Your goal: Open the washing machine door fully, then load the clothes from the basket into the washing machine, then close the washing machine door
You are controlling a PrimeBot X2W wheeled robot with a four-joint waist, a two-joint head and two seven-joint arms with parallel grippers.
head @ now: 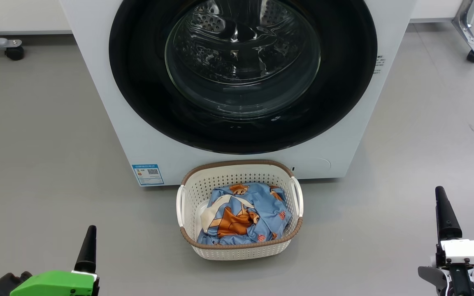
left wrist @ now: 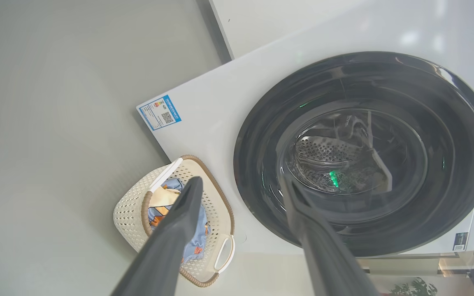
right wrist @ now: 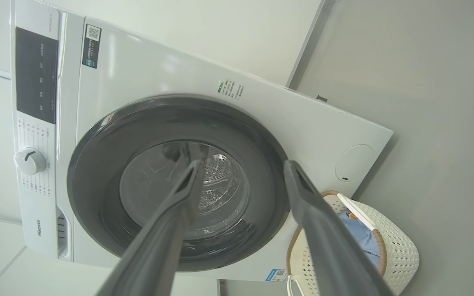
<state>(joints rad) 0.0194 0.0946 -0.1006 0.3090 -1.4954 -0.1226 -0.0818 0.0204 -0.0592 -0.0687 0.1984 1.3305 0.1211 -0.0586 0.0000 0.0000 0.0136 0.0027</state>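
Observation:
The white washing machine [head: 109, 102] stands straight ahead. Its round door [head: 243, 137], with a glossy black rim and a glass centre, lies shut flat against the front. On the floor just before the machine sits the cream basket [head: 237, 165], and the light blue clothes [head: 247, 213] with orange-brown figures are bunched inside it. My left gripper [left wrist: 241, 179] hangs open and empty at the lower left, short of the basket; one of its fingers [head: 87, 250] points up. My right gripper [right wrist: 244, 162] is open and empty at the lower right, its finger [head: 446, 216] well right of the basket.
Grey floor spreads to both sides of the basket. A wheeled metal leg [head: 14, 52] stands at the far left and another [head: 473, 55] at the far right. A blue QR sticker [head: 147, 174] marks the machine's lower left corner. The dial [right wrist: 29, 161] sits on the control panel.

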